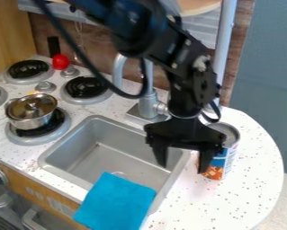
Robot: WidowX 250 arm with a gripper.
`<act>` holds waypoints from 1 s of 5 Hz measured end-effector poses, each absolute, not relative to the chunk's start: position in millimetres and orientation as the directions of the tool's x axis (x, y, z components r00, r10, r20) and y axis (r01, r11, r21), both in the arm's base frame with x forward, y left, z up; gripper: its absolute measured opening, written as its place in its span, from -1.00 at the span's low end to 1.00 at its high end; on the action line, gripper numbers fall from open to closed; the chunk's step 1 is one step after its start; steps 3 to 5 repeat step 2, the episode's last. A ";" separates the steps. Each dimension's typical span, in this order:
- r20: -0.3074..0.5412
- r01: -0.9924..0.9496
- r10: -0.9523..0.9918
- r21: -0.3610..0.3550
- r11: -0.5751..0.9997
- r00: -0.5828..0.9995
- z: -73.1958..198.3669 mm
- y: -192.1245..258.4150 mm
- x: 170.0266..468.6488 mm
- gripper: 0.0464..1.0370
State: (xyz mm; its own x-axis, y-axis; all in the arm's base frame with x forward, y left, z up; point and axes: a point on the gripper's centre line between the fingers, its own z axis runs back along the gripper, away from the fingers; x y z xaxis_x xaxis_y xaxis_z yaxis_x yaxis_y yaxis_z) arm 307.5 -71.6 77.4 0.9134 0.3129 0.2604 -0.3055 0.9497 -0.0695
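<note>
Overhead, entry one: a black gripper [182, 169], hanging with its fingers standing wide apart, nothing showing in the gap; one finger is pointing down over the basin, the other is overlapping the near side of a can. The can [228, 157], label in blue, white and orange, is standing upright on the speckled counter [244, 197], at three o'clock from the middle of the sink [97, 164], where a flat base on a level top is presumably keeping it steady (whether finger and can are touching, one cannot tell). Entry two: a blue cloth [118, 202], lying at six o'clock across the sink's near rim, likely keeping its place by its own weight over that edge. Entry three: a metal pot [30, 120] with a clear lid [32, 106], sitting at ten o'clock on a burner [56, 121], the coil apparently serving as its stand, the lid closing its mouth. Entry four: a faucet [148, 102], rising at one o'clock behind the basin, presumably so placed to be facing the bowl. Entry five: a round red object [60, 62], resting at eleven o'clock, towards the back of the stove. Last entry, the pose: the arm [184, 58] is slanting from the top edge towards four o'clock, then bending at the wrist so that the gripper is aiming at six, its spread running crosswise; that drop is probably letting the fingers straddle things from above.
</note>
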 end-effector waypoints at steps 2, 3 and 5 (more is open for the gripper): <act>0.238 -0.171 0.177 -0.044 0.984 0.955 87.5 -75.2 215.5 0.93; 0.238 -0.171 0.177 -0.044 0.984 0.955 87.5 -75.2 215.5 0.93; 0.238 -0.171 0.177 -0.044 0.984 0.955 87.5 -75.2 215.5 0.93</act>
